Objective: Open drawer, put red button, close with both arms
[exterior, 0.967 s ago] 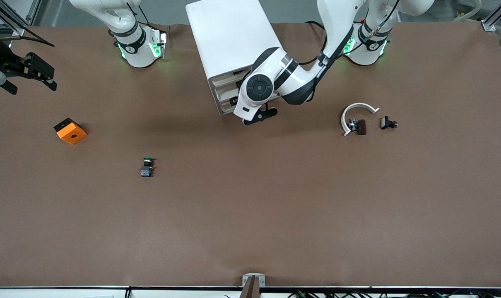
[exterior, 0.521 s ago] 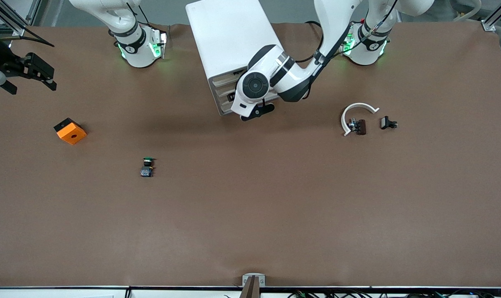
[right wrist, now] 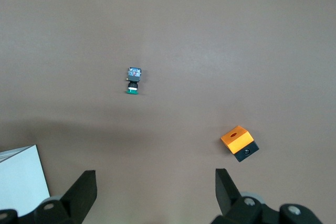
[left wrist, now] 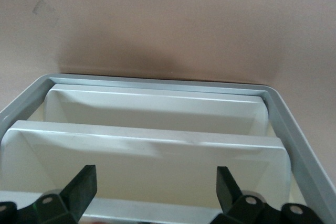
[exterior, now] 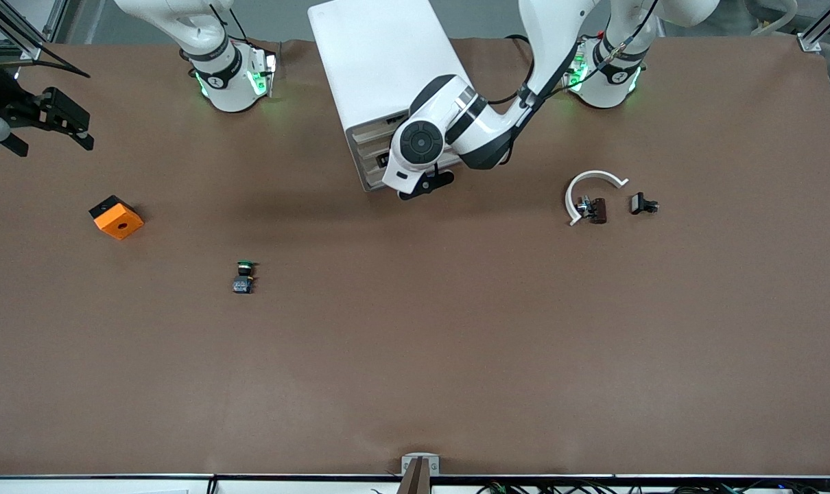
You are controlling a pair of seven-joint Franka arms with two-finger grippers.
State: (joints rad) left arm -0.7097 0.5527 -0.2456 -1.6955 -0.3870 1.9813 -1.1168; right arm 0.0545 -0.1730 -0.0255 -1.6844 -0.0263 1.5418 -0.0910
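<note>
The white cabinet stands between the arms' bases. Its cream drawer fronts face the front camera and look pushed in. My left gripper is open right at these fronts, mostly hidden under its wrist. In the left wrist view the left gripper straddles stacked drawer fronts; I cannot tell which is the second-highest. The red button is hidden in every view. My right gripper is open and empty, held high over the right arm's end of the table; it also shows in the right wrist view.
A green-capped button lies on the table. An orange block sits toward the right arm's end. A white curved piece, a dark part and a black clip lie toward the left arm's end.
My left gripper has moved in toward the cabinet's drawer fronts. The right arm has not moved.
</note>
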